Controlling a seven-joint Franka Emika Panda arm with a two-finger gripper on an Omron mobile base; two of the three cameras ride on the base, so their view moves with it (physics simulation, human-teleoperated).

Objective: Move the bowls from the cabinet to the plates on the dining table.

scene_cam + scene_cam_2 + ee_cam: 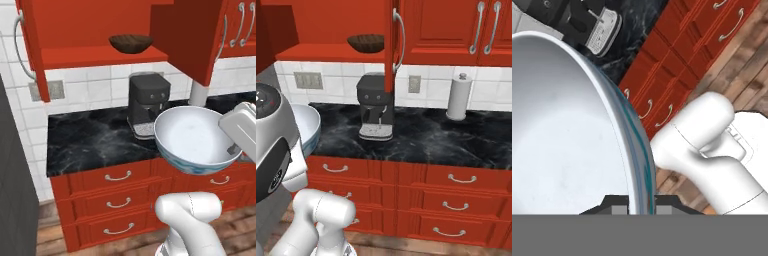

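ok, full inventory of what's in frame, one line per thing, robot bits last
white bowl: 1, white inside, blue-patterned outside, held in the air in front of the counter
wooden bowl: 1, dark brown, on the cabinet shelf
cabinet: 1, red, doors open, above the counter
coffee machine: 1, dark grey, on the counter under the cabinet
paper towel roll: 1, white, on the counter by the wall
counter: 1, black marble top
drawers: several, red, silver handles, below the counter
wall outlets: 2, grey, on the white tiles
fingers: 2, dark, shut on the white bowl's rim
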